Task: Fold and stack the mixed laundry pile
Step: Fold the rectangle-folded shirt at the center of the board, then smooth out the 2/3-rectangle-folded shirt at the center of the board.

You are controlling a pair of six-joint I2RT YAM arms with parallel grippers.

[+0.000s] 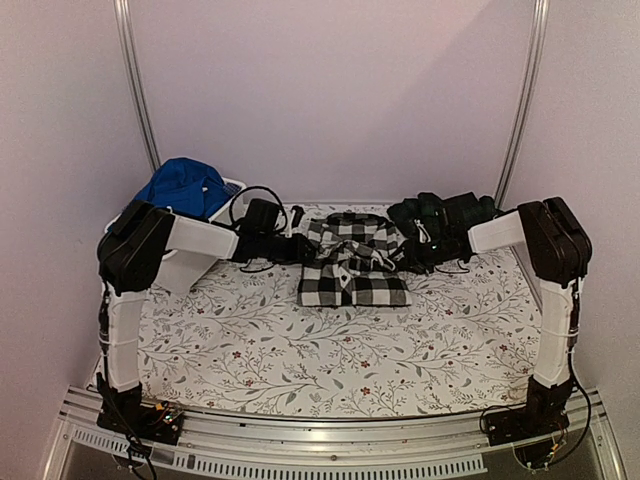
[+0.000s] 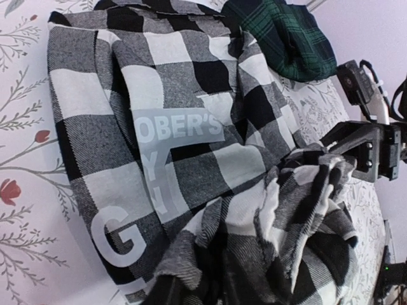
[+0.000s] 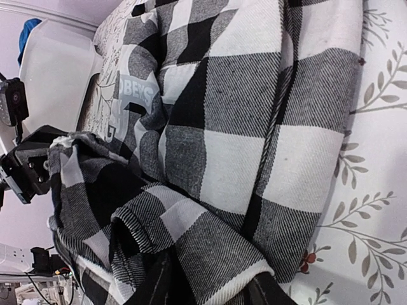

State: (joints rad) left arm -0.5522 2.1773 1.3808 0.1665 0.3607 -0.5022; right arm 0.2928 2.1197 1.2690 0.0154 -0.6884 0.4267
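One checked shirt (image 1: 352, 270) lay mid-bench (image 1: 300, 360), part folded. The left gripper (image 1: 303, 248) and right gripper (image 1: 408, 250) each seemingly clamped a bunched edge of it, one per side. One tartan (image 1: 440, 215) sat heaped just beside it, far right. One blue garment (image 1: 185, 185) filled the tub (image 1: 232, 190), far left.

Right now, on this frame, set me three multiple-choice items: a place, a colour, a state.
1. The blue garment lies: A in the white tub; B under the right arm; C at the near edge.
2. The back-right garment is: A red; B dark green tartan; C yellow.
3. The checked shirt is: A smooth and flat; B gathered up between the left gripper and right gripper; C hanging.
A: it heaps over the tub's rim. B: tartan shows beside the right gripper. B: both wrist views show raised folds.
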